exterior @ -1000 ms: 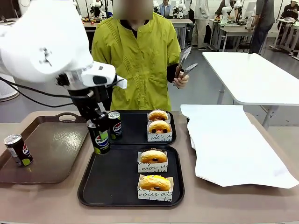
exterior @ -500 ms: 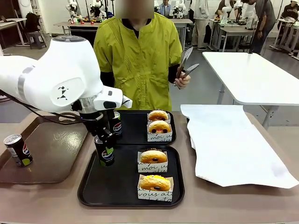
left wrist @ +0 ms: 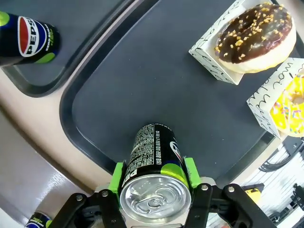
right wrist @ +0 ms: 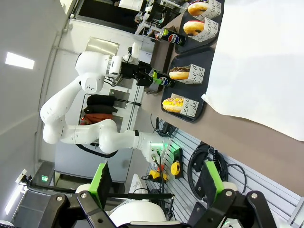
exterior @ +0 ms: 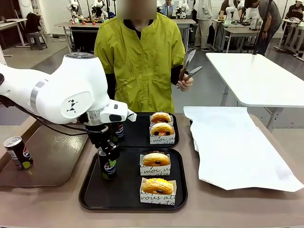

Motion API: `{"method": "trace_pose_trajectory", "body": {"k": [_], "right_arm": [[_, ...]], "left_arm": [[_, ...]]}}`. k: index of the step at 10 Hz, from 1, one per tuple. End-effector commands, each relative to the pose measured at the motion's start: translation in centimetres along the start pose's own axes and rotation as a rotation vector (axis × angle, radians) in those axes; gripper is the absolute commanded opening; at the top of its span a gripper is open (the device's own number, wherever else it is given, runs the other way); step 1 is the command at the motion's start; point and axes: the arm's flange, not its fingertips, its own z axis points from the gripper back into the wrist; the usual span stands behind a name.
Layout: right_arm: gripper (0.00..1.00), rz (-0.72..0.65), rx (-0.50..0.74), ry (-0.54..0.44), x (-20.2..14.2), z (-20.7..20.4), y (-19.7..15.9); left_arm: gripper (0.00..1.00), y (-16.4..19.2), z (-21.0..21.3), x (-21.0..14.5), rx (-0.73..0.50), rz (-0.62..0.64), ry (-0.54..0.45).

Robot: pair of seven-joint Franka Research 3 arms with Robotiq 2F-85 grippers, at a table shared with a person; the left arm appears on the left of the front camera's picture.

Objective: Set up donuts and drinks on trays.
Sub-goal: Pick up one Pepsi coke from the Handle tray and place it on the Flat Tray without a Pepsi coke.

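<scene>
My left gripper [exterior: 108, 159] stands over the left part of the near black tray [exterior: 118, 185]. Its green pads press both sides of a black Pepsi can [exterior: 109, 169] that stands upright on the tray. In the left wrist view the can [left wrist: 154, 152] sits between the pads [left wrist: 118, 175] on the tray floor [left wrist: 142, 80]. Two boxed donuts [exterior: 156, 160] [exterior: 157, 186] lie on the right of this tray. The far black tray [exterior: 137, 128] holds another can [exterior: 118, 130] and two donuts [exterior: 161, 123]. My right gripper [right wrist: 156, 180] is open and holds nothing.
A glossy brown tray [exterior: 52, 156] at the left carries one more can [exterior: 18, 152]. A large white sheet [exterior: 237, 147] covers the table's right side. The person stands behind the far tray, one hand holding tongs [exterior: 187, 66] upright.
My left arm has lowered the can, from above the trays' left edge onto the near tray. The person and the donuts stay put.
</scene>
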Motion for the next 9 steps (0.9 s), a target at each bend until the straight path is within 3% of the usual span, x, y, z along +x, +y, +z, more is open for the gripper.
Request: {"method": "trace_pose_trajectory", "body": {"k": [1, 3, 4, 6, 9], "right_arm": [[1.0, 0.017, 0.013, -0.004, 0.0, 0.0, 0.1], [1.0, 0.017, 0.013, -0.004, 0.0, 0.0, 0.1], [1.0, 0.017, 0.013, -0.004, 0.0, 0.0, 0.1], [1.0, 0.017, 0.013, -0.004, 0.0, 0.0, 0.1], [1.0, 0.017, 0.013, -0.004, 0.0, 0.0, 0.1]], "left_arm": [[1.0, -0.3, 0.5, 0.2, 0.018, -0.009, -0.033], [1.0, -0.3, 2.3, -0.1, 0.003, -0.01, -0.065], [0.81, -0.2, 4.0, -0.1, 0.009, -0.027, -0.076], [1.0, 0.9, 7.4, -0.4, 0.046, -0.003, -0.047], [1.0, 1.3, 11.0, -2.2, -0.022, 0.155, 0.028]]}}
